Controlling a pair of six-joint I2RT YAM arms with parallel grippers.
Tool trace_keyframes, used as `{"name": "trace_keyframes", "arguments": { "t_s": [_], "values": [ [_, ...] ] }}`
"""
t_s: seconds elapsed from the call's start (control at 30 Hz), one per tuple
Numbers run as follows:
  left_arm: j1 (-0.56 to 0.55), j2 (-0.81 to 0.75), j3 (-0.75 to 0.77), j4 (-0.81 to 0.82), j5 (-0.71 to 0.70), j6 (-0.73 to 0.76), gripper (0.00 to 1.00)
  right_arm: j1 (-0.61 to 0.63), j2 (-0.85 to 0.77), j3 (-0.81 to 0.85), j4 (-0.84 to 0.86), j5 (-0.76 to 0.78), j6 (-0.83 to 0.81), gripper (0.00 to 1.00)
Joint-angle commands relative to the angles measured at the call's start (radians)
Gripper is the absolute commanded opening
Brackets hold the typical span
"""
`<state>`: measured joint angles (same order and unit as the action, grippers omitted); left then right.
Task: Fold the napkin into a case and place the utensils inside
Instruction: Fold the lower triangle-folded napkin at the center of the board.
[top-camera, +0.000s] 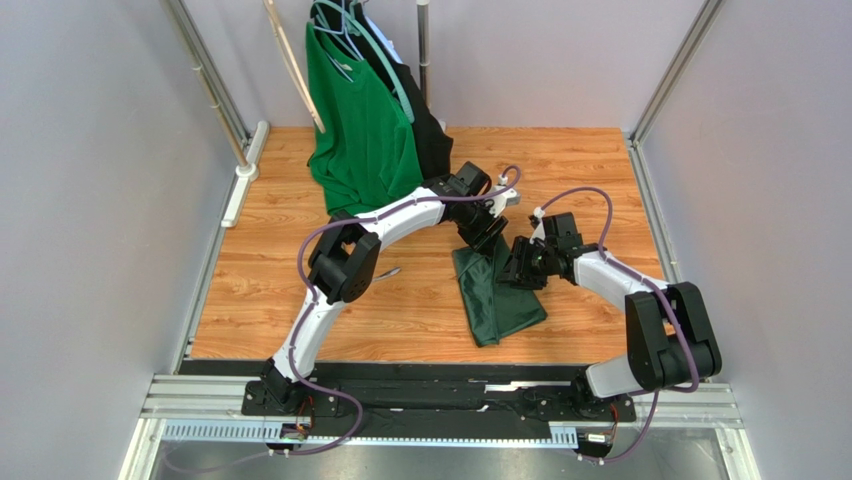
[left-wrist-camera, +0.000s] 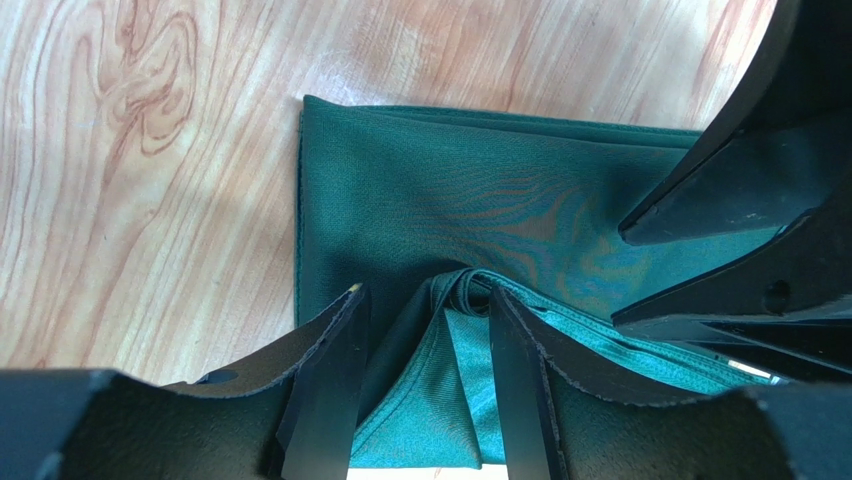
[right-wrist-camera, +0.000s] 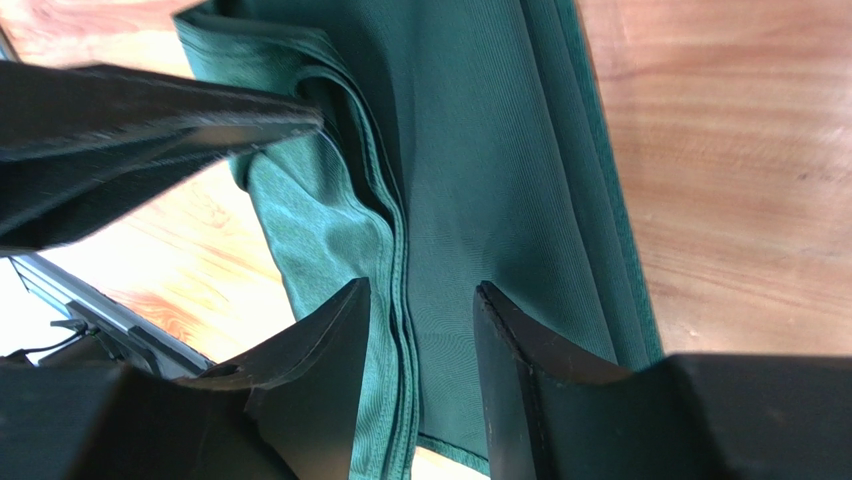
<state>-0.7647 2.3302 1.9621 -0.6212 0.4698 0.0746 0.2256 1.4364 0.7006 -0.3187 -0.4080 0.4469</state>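
The dark green napkin (top-camera: 497, 302) lies folded into a broad rough rectangle at the table's middle. My left gripper (top-camera: 487, 238) is at its far end, jaws open. In the left wrist view (left-wrist-camera: 428, 330) a raised fold of the napkin (left-wrist-camera: 470, 200) stands between the fingers, and a layer lies behind the right finger (left-wrist-camera: 515, 380). My right gripper (top-camera: 520, 270) is open at the napkin's right side. In the right wrist view (right-wrist-camera: 420, 330) its fingers straddle the napkin's (right-wrist-camera: 480, 150) hemmed edges. One slim silver utensil (top-camera: 390, 272) lies left of the napkin; other utensils are out of view.
A brighter green T-shirt (top-camera: 362, 130) and a black garment (top-camera: 432, 135) hang on hangers from a rack at the back. Metal frame posts stand at the table's corners. The left arm's elbow (top-camera: 340, 262) hangs over the table beside the utensil.
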Motion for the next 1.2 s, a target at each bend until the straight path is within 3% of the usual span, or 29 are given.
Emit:
{"name": "trace_keyframes", "arguments": {
  "t_s": [0.0,0.13,0.27,0.47,0.67,0.93,1.17],
  "values": [
    [-0.002,-0.011,0.024,0.012,0.023,0.036,0.56,-0.005,-0.014,-0.009,0.017,-0.011,-0.013,0.46],
    [-0.002,-0.005,0.023,0.021,0.017,0.021,0.48,-0.005,0.007,-0.010,0.018,-0.002,-0.008,0.46],
    [-0.002,0.003,0.026,0.017,-0.020,0.005,0.28,-0.005,0.041,-0.009,0.017,0.020,0.002,0.44],
    [0.004,-0.014,0.027,0.014,-0.054,-0.018,0.08,-0.005,0.065,-0.013,0.009,0.044,0.021,0.39],
    [0.013,-0.032,0.052,-0.040,-0.100,-0.102,0.00,-0.005,0.078,-0.019,0.006,0.058,0.042,0.25],
    [0.019,-0.198,-0.159,0.103,-0.135,-0.196,0.00,-0.005,0.113,-0.023,0.010,0.072,0.059,0.20],
    [0.036,-0.270,-0.192,0.061,-0.192,-0.213,0.00,-0.005,0.130,-0.032,0.023,0.089,0.082,0.18]
  ]
}}
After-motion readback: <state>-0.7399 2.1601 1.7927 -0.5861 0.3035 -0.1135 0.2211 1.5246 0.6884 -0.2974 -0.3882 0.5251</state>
